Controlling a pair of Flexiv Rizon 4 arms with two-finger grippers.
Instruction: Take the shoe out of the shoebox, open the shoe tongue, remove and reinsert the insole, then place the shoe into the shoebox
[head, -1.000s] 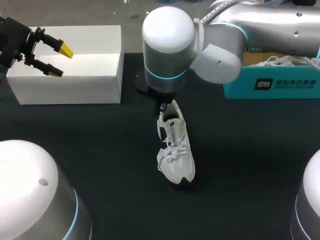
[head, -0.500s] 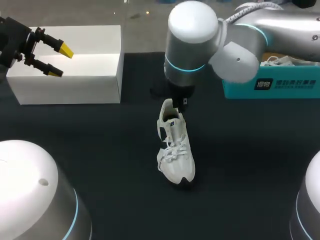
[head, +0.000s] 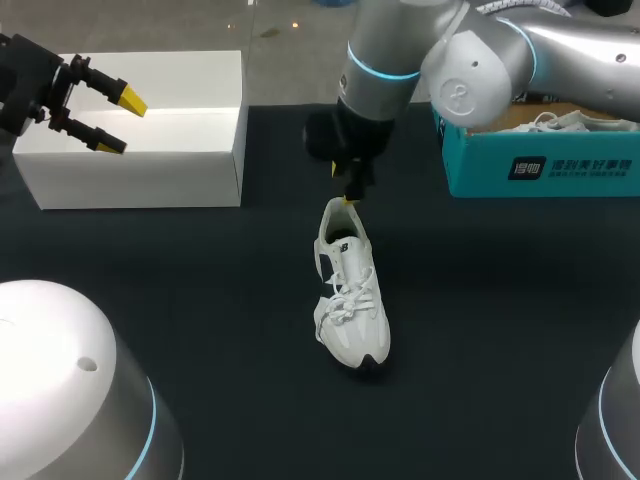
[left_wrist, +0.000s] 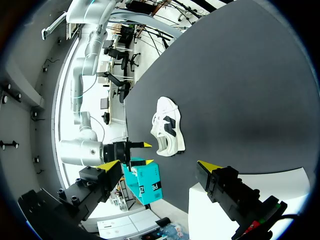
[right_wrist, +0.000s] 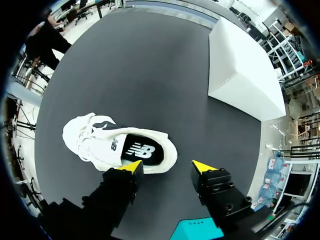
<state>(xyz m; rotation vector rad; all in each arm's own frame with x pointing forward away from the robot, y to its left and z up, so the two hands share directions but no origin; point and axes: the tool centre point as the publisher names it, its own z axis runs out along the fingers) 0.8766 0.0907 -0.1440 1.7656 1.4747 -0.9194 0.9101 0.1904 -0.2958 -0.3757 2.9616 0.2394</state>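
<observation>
A white sneaker (head: 350, 290) stands on its sole in the middle of the dark table, toe toward the front edge; its dark insole shows in the opening (right_wrist: 142, 150). My right gripper (right_wrist: 167, 167) hovers open just above and behind the heel, holding nothing, and shows as well in the head view (head: 348, 190). The teal shoebox (head: 540, 165) stands at the back right with another white shoe (head: 560, 122) inside. My left gripper (head: 112, 122) is open over the white box (head: 140, 160) at the back left; from its wrist view the gripper (left_wrist: 159, 166) faces the sneaker (left_wrist: 167, 125) across the table.
The white box (right_wrist: 245, 65) lies to the left of the right gripper. The teal shoebox (left_wrist: 147, 182) sits close behind my right arm. Dark table surface (head: 200, 300) surrounds the sneaker on all sides.
My right gripper has opened and let go of the sneaker's heel, drawing back toward the teal shoebox. The sneaker stays in place. The left arm has not moved.
</observation>
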